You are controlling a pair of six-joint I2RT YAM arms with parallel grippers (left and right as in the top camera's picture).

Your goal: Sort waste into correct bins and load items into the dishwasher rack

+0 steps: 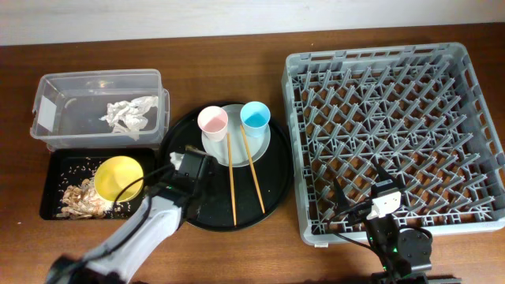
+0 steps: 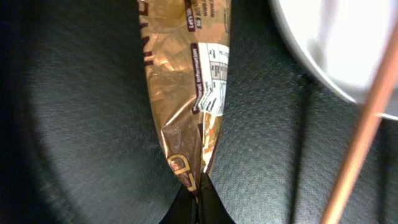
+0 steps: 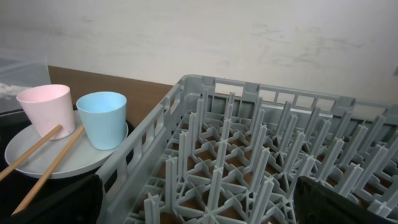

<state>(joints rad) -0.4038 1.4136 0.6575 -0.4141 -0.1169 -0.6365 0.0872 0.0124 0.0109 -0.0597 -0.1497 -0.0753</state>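
My left gripper [image 2: 199, 190] is shut on the tip of the brown-gold wrapper [image 2: 186, 81], just over the round black tray [image 1: 276, 189]; in the overhead view the gripper [image 1: 183, 160] is at that tray's left edge. The napkin [image 1: 126, 113] lies in the clear tub [image 1: 95, 76]. The yellow bowl [image 1: 118, 177] and food scraps [image 1: 79, 197] are in the shallow black tray [image 1: 54, 167]. The pink cup [image 1: 212, 121], blue cup [image 1: 255, 116] and chopsticks [image 1: 232, 177] rest on the plate [image 1: 264, 142]. My right gripper [image 3: 199, 199] is open and empty over the rack's [image 1: 473, 118] front left part.
The round black tray lies between the bins and the rack, close to both. The plate [image 2: 336, 43] and one chopstick [image 2: 360, 130] are just right of the held wrapper. The rack's upright pegs [image 3: 217, 168] stand right under my right gripper.
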